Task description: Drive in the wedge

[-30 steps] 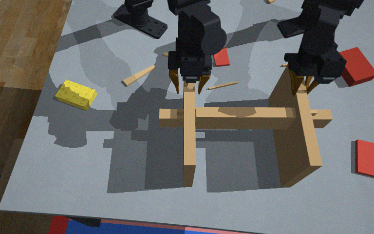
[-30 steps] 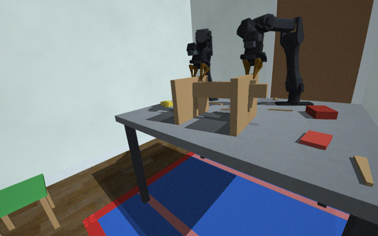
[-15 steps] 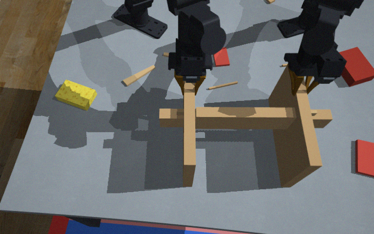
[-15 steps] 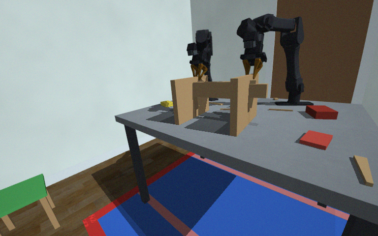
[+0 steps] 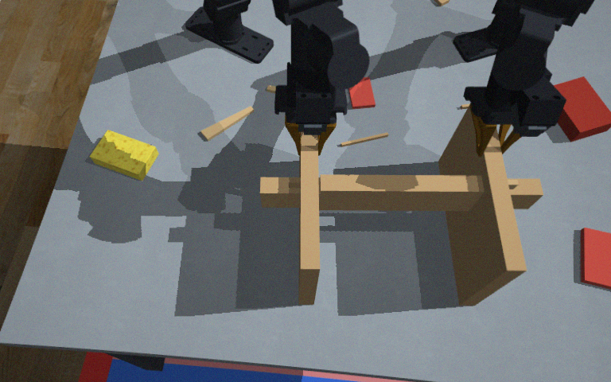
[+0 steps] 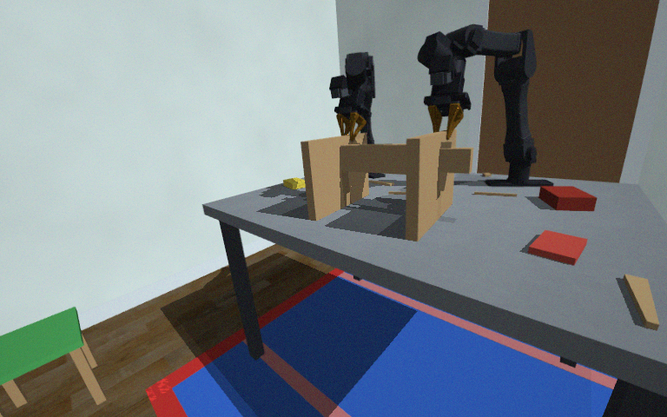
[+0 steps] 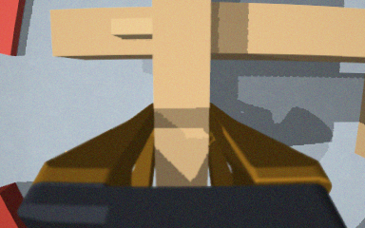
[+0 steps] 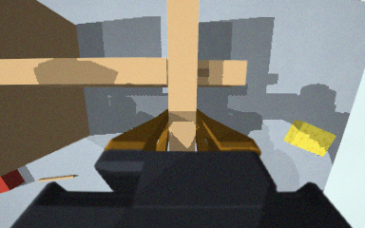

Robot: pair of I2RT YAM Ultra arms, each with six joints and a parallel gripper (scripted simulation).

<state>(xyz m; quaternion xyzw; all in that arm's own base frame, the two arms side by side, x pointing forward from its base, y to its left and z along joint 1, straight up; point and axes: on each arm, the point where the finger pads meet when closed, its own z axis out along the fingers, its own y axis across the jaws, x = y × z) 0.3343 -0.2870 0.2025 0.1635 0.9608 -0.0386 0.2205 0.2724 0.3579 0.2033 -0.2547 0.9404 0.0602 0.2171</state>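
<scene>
The loose end board (image 5: 309, 216) (image 6: 321, 179) (image 8: 182, 47) stands upright around the rail (image 5: 383, 201) (image 6: 376, 158) (image 8: 143, 71). Beyond it, a dark open slot (image 5: 293, 185) (image 8: 203, 72) shows in the rail's end, with no wedge visible in it. My right gripper (image 5: 309, 150) (image 8: 182, 113) is shut on this board's rear top edge. The other end board (image 5: 507, 216) (image 7: 182, 71) stands at the far rail end, where a wedge (image 7: 132, 27) sits in the slot. My left gripper (image 5: 492, 150) (image 7: 181, 112) is shut on that board's rear top edge. The fingers' lower parts are partly hidden.
A loose wedge (image 5: 227, 122) and a thin wooden piece (image 5: 363, 139) lie behind the boards. A yellow sponge (image 5: 123, 155) (image 8: 310, 138) lies beyond the loose board. Red blocks (image 5: 583, 107) (image 5: 361, 93) and another wedge (image 6: 640, 300) lie on the table (image 6: 472, 255).
</scene>
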